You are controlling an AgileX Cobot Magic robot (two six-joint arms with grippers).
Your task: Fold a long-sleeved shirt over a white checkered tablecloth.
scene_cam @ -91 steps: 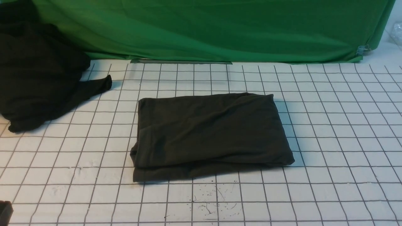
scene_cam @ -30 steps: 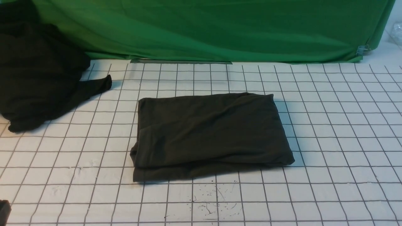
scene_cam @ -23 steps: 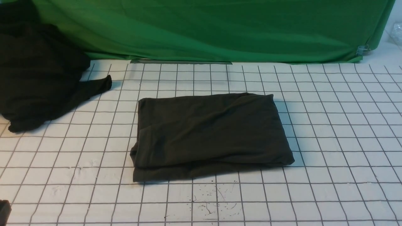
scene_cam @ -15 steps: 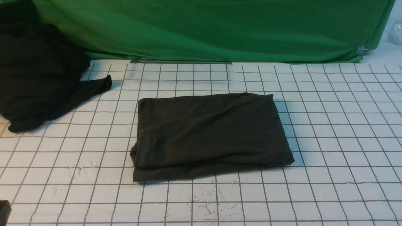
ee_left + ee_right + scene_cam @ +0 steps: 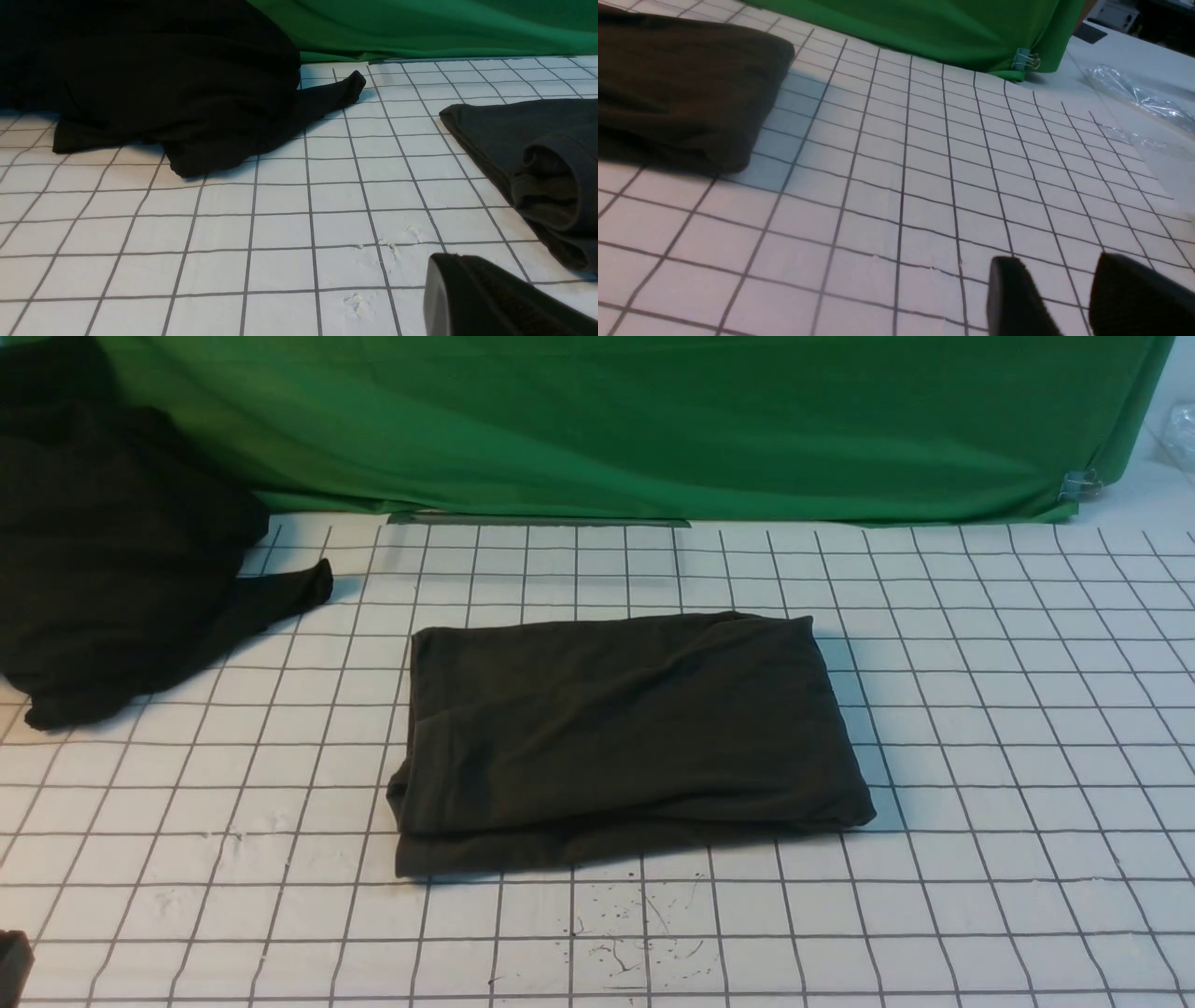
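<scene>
The long-sleeved shirt (image 5: pixel 616 737) lies folded into a dark olive rectangle in the middle of the white checkered tablecloth (image 5: pixel 980 728). Its collar and chest print are hidden in the fold. In the left wrist view my left gripper (image 5: pixel 451 268) hovers low over the cloth, shut and empty, with the shirt's rolled edge (image 5: pixel 537 158) a short way off. Only a dark bit of the left gripper (image 5: pixel 11 963) shows at the front view's lower left corner. In the right wrist view my right gripper (image 5: pixel 1059 275) stands open over bare cloth, well apart from the shirt (image 5: pixel 682 84).
A blacker garment heap (image 5: pixel 112 551) lies at the far left, with one sleeve end (image 5: pixel 299 586) pointing toward the middle. The green backdrop (image 5: pixel 653 420) hangs along the back edge, held by a binder clip (image 5: pixel 1024 59). Clear plastic wrap (image 5: pixel 1139 98) lies beyond the cloth's right edge.
The bit of the left gripper in the lower left corner has slipped slightly further out of the front view. The shirt and the heap have not moved.
</scene>
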